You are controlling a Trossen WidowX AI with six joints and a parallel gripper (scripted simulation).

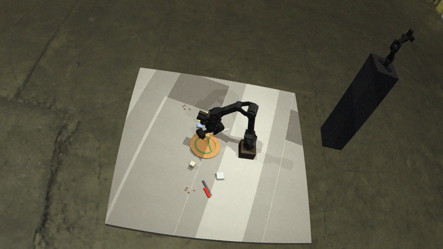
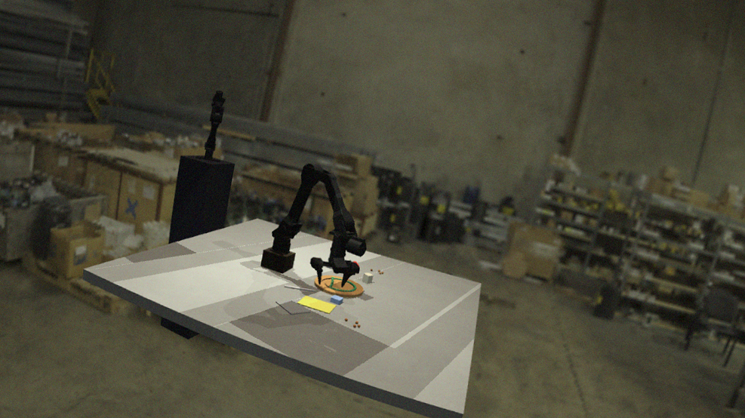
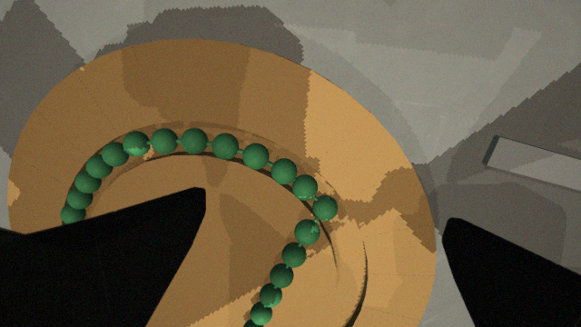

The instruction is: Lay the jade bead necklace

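The round orange bead board (image 1: pixel 205 146) lies on the table left of the arm's base; it also shows in the exterior view (image 2: pixel 339 285) and fills the wrist view (image 3: pixel 218 182). The jade bead necklace (image 3: pixel 254 156) lies on the board. Its far arc sits in the groove, while one stretch bends inward across the board's middle (image 3: pixel 283 268). In the top view the necklace (image 1: pixel 202 146) forms a loop on the board. My gripper (image 3: pixel 324 214) is open and empty just above the board, one finger on each side of the inward stretch.
A yellow sheet (image 2: pixel 316 304) and a small blue block (image 2: pixel 336 300) lie near the board. A cream cube (image 1: pixel 192 164), a white cube (image 1: pixel 219 175), a red-handled tool (image 1: pixel 206 189) and loose orange beads (image 1: pixel 188 189) lie further off. A dark pillar (image 1: pixel 360 102) stands beside the table.
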